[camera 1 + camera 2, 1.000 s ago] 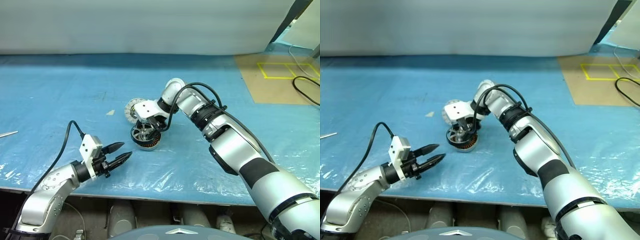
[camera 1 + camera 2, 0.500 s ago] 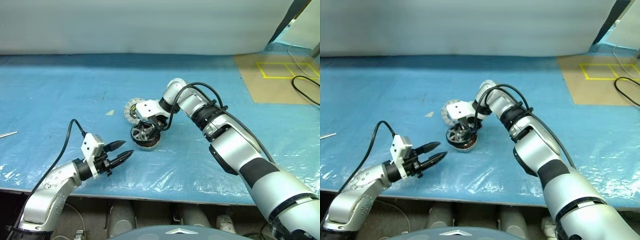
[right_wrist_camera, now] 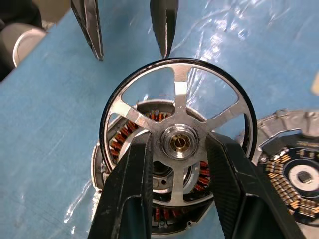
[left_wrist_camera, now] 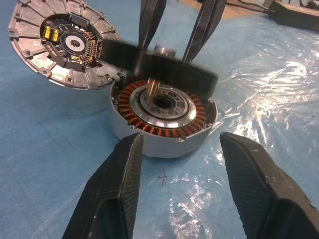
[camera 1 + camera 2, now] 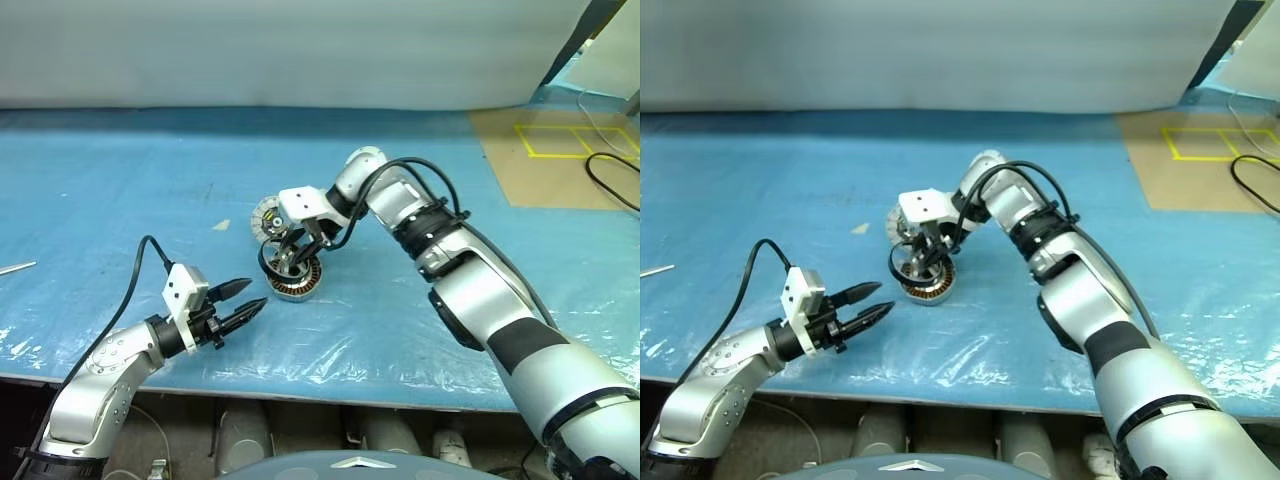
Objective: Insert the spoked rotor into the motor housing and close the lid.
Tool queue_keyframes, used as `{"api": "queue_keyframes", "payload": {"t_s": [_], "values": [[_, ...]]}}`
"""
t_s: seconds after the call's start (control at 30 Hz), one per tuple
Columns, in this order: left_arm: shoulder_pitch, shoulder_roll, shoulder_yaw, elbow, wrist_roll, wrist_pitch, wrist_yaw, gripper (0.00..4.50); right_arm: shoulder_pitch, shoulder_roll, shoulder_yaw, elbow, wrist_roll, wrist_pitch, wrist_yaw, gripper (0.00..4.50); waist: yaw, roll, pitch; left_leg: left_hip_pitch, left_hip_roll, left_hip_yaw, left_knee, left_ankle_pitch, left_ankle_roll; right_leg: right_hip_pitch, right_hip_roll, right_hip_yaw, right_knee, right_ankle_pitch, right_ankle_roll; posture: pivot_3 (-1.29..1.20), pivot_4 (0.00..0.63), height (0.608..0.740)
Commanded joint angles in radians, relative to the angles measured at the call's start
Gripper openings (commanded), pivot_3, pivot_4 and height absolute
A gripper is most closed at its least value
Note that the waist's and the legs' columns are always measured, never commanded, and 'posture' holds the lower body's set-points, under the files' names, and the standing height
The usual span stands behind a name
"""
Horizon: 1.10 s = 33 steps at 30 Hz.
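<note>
I was working in a lab or workshop: a blue bench (image 5: 120, 180) under plastic sheeting (image 5: 330, 345), yellow floor tape (image 5: 565, 140) at two o'clock, loose cables (image 5: 610, 180).

Blue plastic-covered table (image 5: 120, 190) — yellow floor tape (image 5: 565, 140).

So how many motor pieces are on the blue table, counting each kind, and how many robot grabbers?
Spoked rotor: 1, held in the right gripper
Motor housing: 1
Lid: 1
Grippers: 2, the right one and the left gripper
Total: 3 motor pieces and 2 grippers, 5 things
</note>
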Motion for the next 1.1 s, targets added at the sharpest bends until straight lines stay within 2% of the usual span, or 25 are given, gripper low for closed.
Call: {"api": "queue_keyframes", "payload": {"t_s": [0.03, 0.27, 0.43, 0.67, 1.1], "values": [[-0.004, 0.003, 0.008, -0.015, -0.005, -0.016, -0.011, 2.59, 0.046, -0.043, -0.058, -0.2, 0.081, 0.153, 0.04, 1.53, 0.0, 0.0, 0.0, 0.0, 0.0, 0.0, 0.0, 0.0, 0.0, 0.0, 0.0, 0.0, 0.0, 0.0, 0.0, 0.0, 0.15, 0.74], [-0.041, 0.013, 0.0, 0.006, -0.005, -0.006, -0.031, 2.59, 0.157, -0.109, -0.099, -0.417, 0.129, 0.377, -0.056, 1.53, 0.0, 0.0, 0.0, 0.001, 0.0, 0.0, 0.0, 0.0, -0.003, 0.0, 0.0, 0.0, 0.0, 0.0, 0.0, 0.0, 0.15, 0.74], [-0.068, 0.019, -0.008, 0.023, -0.004, -0.002, -0.045, 2.59, 0.232, -0.132, -0.1, -0.491, 0.13, 0.45, -0.129, 1.53, 0.0, -0.001, 0.0, 0.001, 0.0, 0.0, 0.0, 0.001, -0.005, 0.0, 0.0, 0.001, 0.0, 0.0, 0.0, 0.0, 0.15, 0.74], [-0.077, 0.018, -0.015, 0.03, -0.001, 0.0, -0.055, 2.59, 0.285, -0.158, -0.09, -0.494, 0.122, 0.473, -0.185, 1.53, -0.001, -0.001, 0.0, 0.001, -0.001, 0.0, 0.0, 0.001, -0.005, 0.0, 0.0, 0.001, 0.0, 0.0, 0.0, 0.0, 0.15, 0.74], [-0.068, 0.011, -0.018, 0.02, -0.003, 0.0, -0.043, 2.59, 0.254, -0.139, -0.09, -0.459, 0.143, 0.484, -0.208, 1.53, 0.0, -0.001, 0.0, 0.002, -0.001, 0.0, 0.0, 0.001, -0.005, 0.0, 0.0, 0.001, 0.0, 0.0, 0.0, 0.0, 0.15, 0.74]]}}
